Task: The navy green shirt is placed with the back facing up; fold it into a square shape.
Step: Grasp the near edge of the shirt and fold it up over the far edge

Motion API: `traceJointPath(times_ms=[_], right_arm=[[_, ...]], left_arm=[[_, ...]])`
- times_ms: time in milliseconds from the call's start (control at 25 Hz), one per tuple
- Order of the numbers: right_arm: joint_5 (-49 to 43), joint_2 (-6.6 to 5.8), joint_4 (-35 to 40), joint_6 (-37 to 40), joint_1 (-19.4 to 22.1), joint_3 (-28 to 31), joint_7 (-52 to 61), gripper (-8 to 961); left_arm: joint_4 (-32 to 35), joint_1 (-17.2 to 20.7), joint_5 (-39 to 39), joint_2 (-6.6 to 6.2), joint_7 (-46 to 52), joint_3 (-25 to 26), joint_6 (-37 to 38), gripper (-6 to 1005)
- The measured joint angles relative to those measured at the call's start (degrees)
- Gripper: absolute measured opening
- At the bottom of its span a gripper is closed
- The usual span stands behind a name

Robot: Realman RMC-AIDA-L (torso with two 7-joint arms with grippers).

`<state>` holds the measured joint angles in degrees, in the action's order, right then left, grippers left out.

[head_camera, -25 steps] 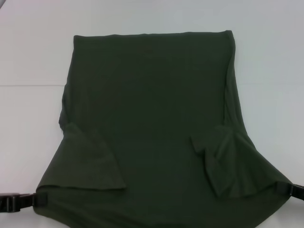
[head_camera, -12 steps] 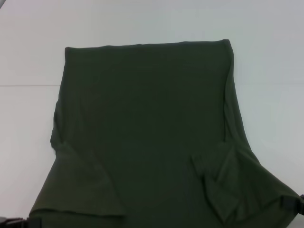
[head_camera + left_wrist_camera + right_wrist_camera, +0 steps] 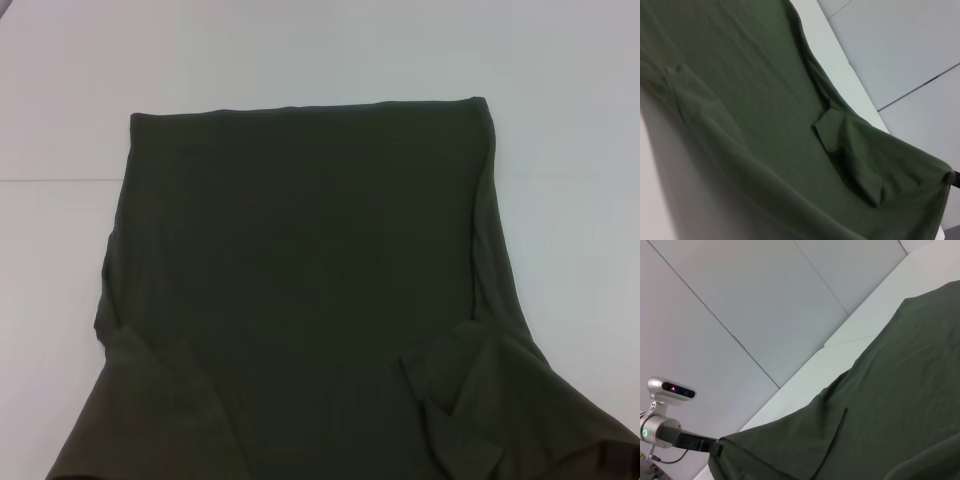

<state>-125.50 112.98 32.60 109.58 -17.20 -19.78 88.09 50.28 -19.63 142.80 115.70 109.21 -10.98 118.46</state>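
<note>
The navy green shirt (image 3: 300,260) lies plain side up on the white table (image 3: 300,50), with its straight far edge across the middle and both sleeves folded inward near the front. Its near end runs off the bottom of the head view. My right gripper (image 3: 624,460) shows only as a dark bit at the shirt's near right corner, shut on the cloth; the left wrist view catches it (image 3: 955,177) at the taut corner of the shirt (image 3: 755,100). My left gripper (image 3: 710,446) appears only in the right wrist view, shut on the opposite corner of the shirt (image 3: 900,405).
White table surface surrounds the shirt at the back and on both sides, with a thin seam line (image 3: 60,180) at the left. Grey floor tiles (image 3: 740,300) lie beyond the table edge in the wrist views.
The shirt has slid toward me, its far edge coming nearer. Both grippers have drawn back with their corners, the left one dropping out of the head view.
</note>
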Motion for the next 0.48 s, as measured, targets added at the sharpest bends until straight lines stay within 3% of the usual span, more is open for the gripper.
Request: traceJointPath(times_ms=[240, 480], right_arm=[[0.4, 0.22, -0.3, -1.1, -0.6, 1.1, 1.1, 46], [1.3, 1.07, -2.9, -4.2, -2.8, 5.6, 3.4, 45]], left_arm=[[-0.6, -0.3, -1.6, 0.07, -0.4, 1.1, -0.4, 22], [-2.1, -0.5, -8.4, -0.07, -1.4, 5.4, -1.8, 23]])
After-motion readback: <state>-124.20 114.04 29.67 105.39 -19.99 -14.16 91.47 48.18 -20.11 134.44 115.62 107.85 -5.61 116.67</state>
